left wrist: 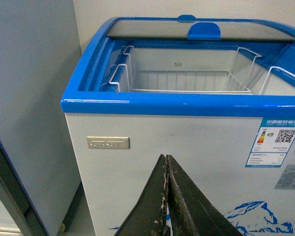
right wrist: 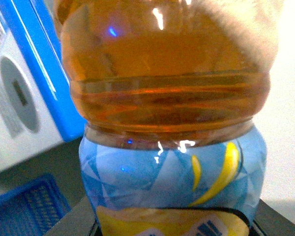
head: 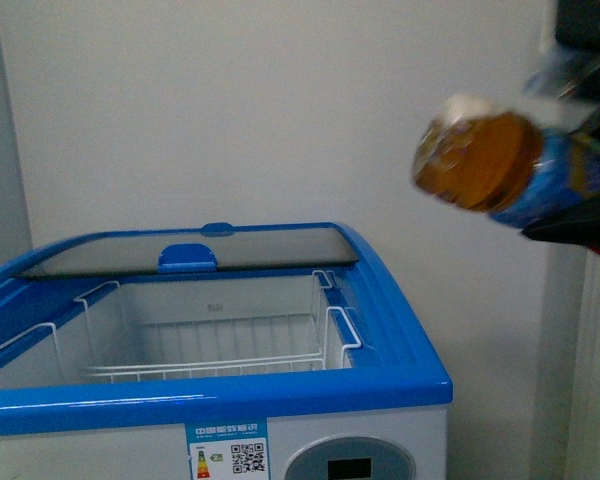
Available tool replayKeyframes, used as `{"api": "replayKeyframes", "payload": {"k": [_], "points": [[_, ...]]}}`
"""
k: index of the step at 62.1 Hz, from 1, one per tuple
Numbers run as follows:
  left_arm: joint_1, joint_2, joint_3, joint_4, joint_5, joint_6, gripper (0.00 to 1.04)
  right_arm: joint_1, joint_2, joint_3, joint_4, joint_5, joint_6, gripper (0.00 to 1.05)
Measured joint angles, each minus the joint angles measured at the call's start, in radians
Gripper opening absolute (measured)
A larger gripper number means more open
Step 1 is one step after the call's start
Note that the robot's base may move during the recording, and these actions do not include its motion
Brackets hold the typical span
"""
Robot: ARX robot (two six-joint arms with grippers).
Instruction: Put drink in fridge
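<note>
The drink (head: 480, 160) is a plastic bottle of amber liquid with a blue and yellow label; its cap is hidden. My right gripper (head: 580, 200) is shut on it at the label and holds it tilted, high in the air to the right of the fridge. In the right wrist view the drink (right wrist: 162, 98) fills the middle of the picture and the gripper's fingers show at the bottom on both sides of it. The white fridge (head: 210, 400) has a blue rim, its glass lid (head: 190, 250) is slid back, and a white wire basket (head: 210, 350) shows in the opening. My left gripper (left wrist: 166, 158) is shut and empty, low in front of the fridge (left wrist: 187, 104).
A grey cabinet side (left wrist: 29, 98) stands close to the fridge's left. A blue plastic basket (right wrist: 24, 206) lies on the floor below the right gripper. A white wall is behind the fridge. The fridge's control panel (head: 350, 462) is on its front.
</note>
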Motion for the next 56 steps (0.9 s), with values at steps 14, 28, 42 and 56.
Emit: {"api": "replayKeyframes", "payload": {"k": [14,28,42,56], "points": [[-0.001,-0.154,-0.017,-0.138,0.000,0.000,0.03,0.222,0.449,0.489,-0.080,0.169,-0.183,0.52],[-0.001,-0.194,-0.053,-0.140,0.000,0.000,0.03,0.345,0.700,0.780,-0.129,0.232,-0.195,0.54],[-0.001,-0.197,-0.053,-0.139,0.000,0.000,0.03,0.405,0.881,0.931,-0.060,0.280,-0.194,0.51],[-0.001,-0.197,-0.053,-0.139,0.000,0.000,0.03,0.422,1.027,1.034,-0.038,0.332,-0.154,0.49]]}}
